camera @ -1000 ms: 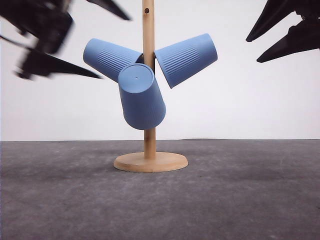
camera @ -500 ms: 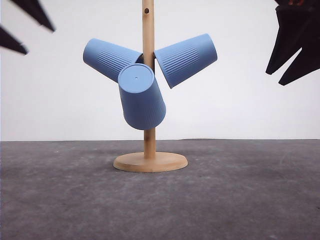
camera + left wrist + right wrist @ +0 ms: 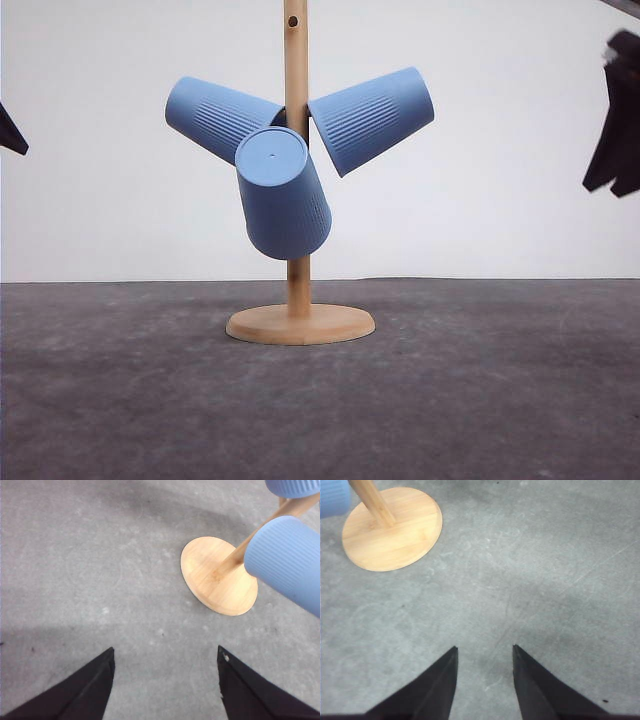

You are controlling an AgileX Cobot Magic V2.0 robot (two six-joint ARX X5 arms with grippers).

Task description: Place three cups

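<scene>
Cups were all hung on the wooden peg stand [image 3: 297,160] in the front view. From the post, the left cup [image 3: 215,115] pointed its base toward ten o'clock, the right cup [image 3: 375,117] toward two o'clock, and the front cup [image 3: 282,195] hung across the post, base toward the camera. The stand's round base [image 3: 300,324] sat on the grey table [image 3: 480,400]. A dark sliver of the left gripper [image 3: 8,130] stood at the nine o'clock edge, the right gripper [image 3: 620,120] at the three o'clock edge, both well apart from the cups.

Left wrist view: the left gripper [image 3: 165,680] had its fingers spread wide over bare table, holding nothing. The stand base [image 3: 217,575] and one cup [image 3: 287,560] lay near.

Right wrist view: the right gripper [image 3: 485,680] had its fingers apart and empty; the stand base [image 3: 392,527] lay well apart from them.
</scene>
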